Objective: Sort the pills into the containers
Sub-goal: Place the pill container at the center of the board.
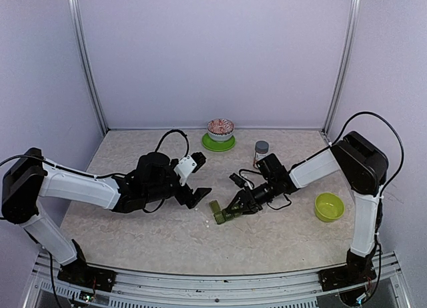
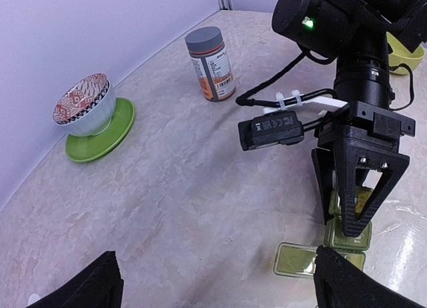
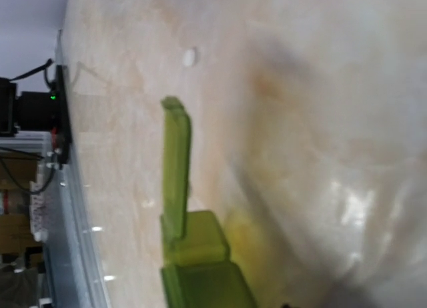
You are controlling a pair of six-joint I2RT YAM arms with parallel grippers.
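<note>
So the containers point(image 3: 197, 238), that dark green strip of little lidded boxes, sit on the table point(image 1: 133, 235) roughly mid-way between the two arms. The end lid point(image 3: 177, 165) is flipped open and lying nearly flat. A few pills, just white specks, lie on the bare tabletop past the tip of that lid, apart from the strip. Can't see if anything's inside the compartments, the wrist shot is too blurry.

The right gripper point(image 2: 347, 225) reaches in at a slant with its tips on or just above the strip, right beside the open lid. Its claw is parted.

The left gripper point(image 2: 217, 268) hangs well above the table just to the left of the strip, spread wide with nothing in it.

Further back are an orange-labelled bottle point(image 2: 210, 65), a patterned bowl point(image 2: 83, 105) on a green plate point(image 2: 110, 135), and a lime bowl point(image 1: 329, 207) off to the right.
</note>
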